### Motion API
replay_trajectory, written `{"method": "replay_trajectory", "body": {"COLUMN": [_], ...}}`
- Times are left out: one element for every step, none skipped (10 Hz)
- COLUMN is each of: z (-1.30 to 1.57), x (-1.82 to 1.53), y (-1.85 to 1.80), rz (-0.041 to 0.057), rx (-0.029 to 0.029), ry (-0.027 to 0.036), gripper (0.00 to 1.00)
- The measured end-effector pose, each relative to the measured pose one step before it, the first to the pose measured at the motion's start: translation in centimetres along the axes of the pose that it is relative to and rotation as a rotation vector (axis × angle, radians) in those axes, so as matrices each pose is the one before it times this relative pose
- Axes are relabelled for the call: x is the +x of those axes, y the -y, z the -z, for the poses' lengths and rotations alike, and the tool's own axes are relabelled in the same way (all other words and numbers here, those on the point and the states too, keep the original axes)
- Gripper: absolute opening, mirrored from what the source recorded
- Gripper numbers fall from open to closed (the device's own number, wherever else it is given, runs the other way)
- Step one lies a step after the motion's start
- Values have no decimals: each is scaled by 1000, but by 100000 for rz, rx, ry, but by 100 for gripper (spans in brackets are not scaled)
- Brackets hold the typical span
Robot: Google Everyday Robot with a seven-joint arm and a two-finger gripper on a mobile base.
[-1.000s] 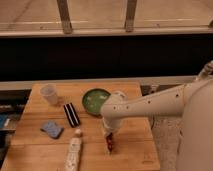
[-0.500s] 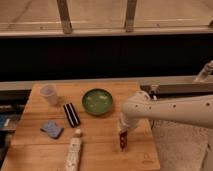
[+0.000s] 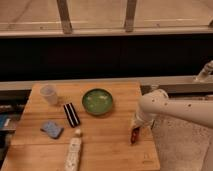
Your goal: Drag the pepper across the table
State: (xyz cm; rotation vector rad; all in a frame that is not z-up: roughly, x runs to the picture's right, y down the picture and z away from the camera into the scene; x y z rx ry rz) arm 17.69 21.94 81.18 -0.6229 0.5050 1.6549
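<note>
- Pepper [image 3: 134,135] position: it now lies near the right edge of the desk [image 3: 110,145], toward the near side; a second ago it lay closer to the middle of the near half, and half a second ago it was partway between.
- Claw [image 3: 135,128] position: low over the desk at the right side, directly on or just above the far end of the pepper, having travelled rightward with it over the last second.
- Claw state: its fingers are all but shut; I cannot tell whether it pinches the pepper or merely presses on it.
- Judgement on task: the pepper has been carried a fair way across the desk toward the right, so the drag appears well under way or close to complete; little desk remains on that side, and further travel risks pushing the pepper over the edge.
- Green bowl [image 3: 97,101]: standing at the middle of the desk toward the far side, nothing seen inside it.
- Pale cup [image 3: 48,93]: upright at the far left corner; contents cannot be made out.
- Other items, all undisturbed over the last second: striped bar [image 3: 71,114] left of the bowl, blue sponge [image 3: 52,129] nearer on the left, white bottle [image 3: 74,152] lying at the near edge.
</note>
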Motion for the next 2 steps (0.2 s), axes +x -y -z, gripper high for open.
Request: {"method": "replay_trajectory", "body": {"z": [-257, 86], "x": [-162, 8], "y": [-116, 165], "rz": [-437, -336], "rx": [-671, 128], "ry": [233, 71], "gripper": [0, 0]}}
